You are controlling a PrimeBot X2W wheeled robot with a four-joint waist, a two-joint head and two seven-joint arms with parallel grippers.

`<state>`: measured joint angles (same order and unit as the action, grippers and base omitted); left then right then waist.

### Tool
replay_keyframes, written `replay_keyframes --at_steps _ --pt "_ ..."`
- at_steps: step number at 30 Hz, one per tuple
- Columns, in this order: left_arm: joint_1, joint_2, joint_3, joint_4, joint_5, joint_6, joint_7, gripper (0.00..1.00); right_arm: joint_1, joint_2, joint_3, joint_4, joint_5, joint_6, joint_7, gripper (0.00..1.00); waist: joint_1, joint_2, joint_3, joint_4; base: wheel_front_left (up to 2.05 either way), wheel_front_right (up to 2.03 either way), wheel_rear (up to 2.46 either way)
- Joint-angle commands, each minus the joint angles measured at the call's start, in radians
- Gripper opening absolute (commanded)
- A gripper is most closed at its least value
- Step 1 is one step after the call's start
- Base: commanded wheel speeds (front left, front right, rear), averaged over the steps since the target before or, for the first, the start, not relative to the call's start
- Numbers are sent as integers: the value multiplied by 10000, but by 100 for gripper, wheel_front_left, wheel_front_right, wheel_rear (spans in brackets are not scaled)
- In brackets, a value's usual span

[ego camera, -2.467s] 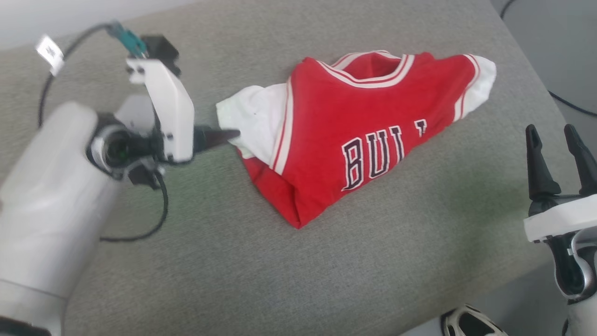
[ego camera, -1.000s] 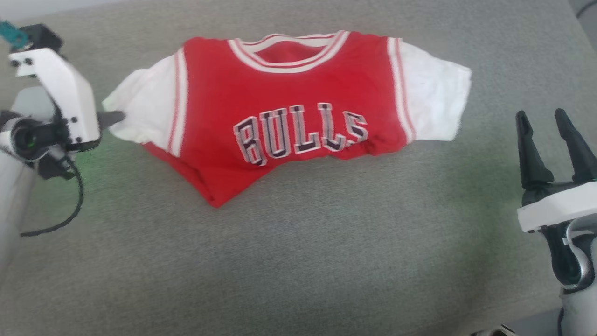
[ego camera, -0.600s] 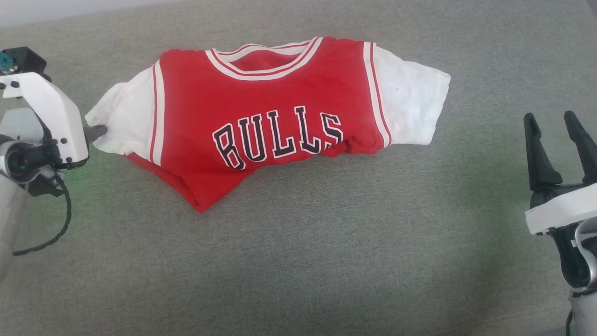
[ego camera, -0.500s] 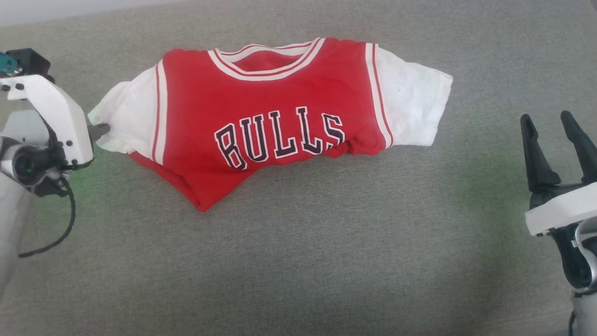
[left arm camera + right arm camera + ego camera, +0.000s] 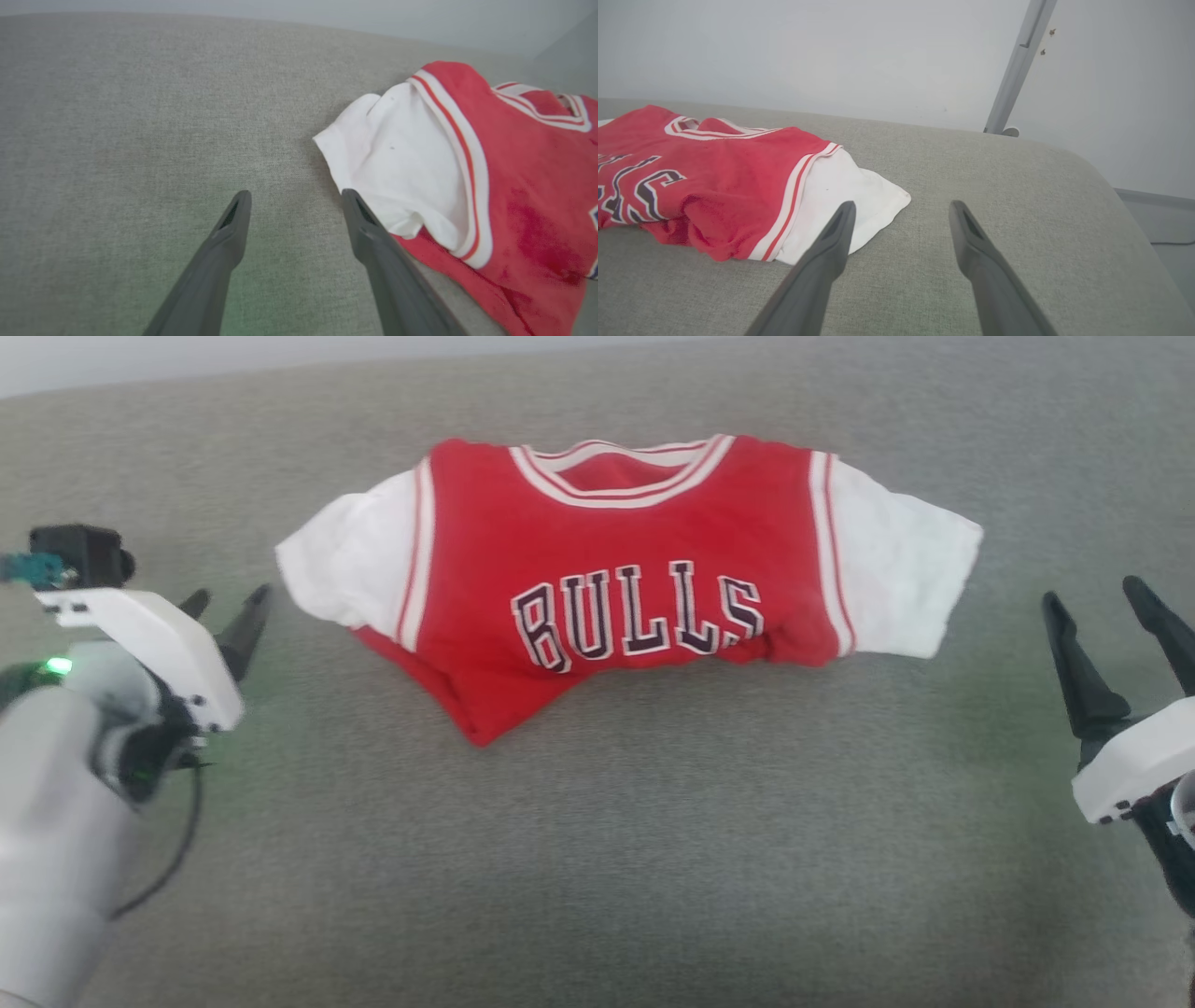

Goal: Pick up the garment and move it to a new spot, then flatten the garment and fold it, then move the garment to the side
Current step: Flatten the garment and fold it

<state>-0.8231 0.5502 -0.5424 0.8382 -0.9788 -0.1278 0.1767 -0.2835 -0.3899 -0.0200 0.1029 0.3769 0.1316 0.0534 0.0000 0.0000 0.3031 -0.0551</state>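
Observation:
The garment (image 5: 635,579) is a red jersey with white short sleeves and dark "BULLS" lettering. It lies chest-up on the grey cushion (image 5: 597,859), its lower part bunched and tucked under. My left gripper (image 5: 229,607) stands open just left of the white sleeve (image 5: 397,163), apart from it and holding nothing. In the left wrist view my left gripper (image 5: 294,198) has bare cushion between its fingers. At the right my right gripper (image 5: 1092,597) is open and empty, a short way from the other sleeve (image 5: 840,196). In the right wrist view my right gripper (image 5: 899,207) points past that sleeve's edge.
The grey cushion spreads wide in front of the garment and on both sides. Its right end curves down to the floor (image 5: 1167,219). A pale wall (image 5: 831,51) and a slanted grey metal leg (image 5: 1017,65) stand behind it.
My left gripper has drawn back from the white sleeve toward the lower left. The camera has shifted, so the garment sits further right in the picture.

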Motion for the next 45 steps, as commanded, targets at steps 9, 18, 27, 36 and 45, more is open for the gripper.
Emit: replay_keyframes --at_steps 9,18,27,36,45 --pt "1769 -1342 -144 -1071 704 206 -3893 100 -744 -1821 1291 481 535 -18 1312 100 0 0 -119 1360 0 0 0" --pt "3741 -2436 1012 -3788 3038 1202 -4421 100 -2076 -3941 2722 1221 1832 -18 2682 100 0 0 325 2484 0 0 0" --pt "5210 -3783 2781 -6029 5317 867 -4428 100 -3906 -5608 4361 1882 3550 -18 4750 100 0 0 1210 3329 0 0 0" --pt "5083 -4563 3559 -6365 6060 236 -4430 100 -5442 -6373 5837 2089 4982 -18 6755 100 0 0 1933 3750 0 0 0" --pt "4402 -4385 3699 -6377 6377 -18 -4430 100 -5789 -6341 6674 2509 5431 -21 7163 0 0 0 2287 3677 0 0 0"
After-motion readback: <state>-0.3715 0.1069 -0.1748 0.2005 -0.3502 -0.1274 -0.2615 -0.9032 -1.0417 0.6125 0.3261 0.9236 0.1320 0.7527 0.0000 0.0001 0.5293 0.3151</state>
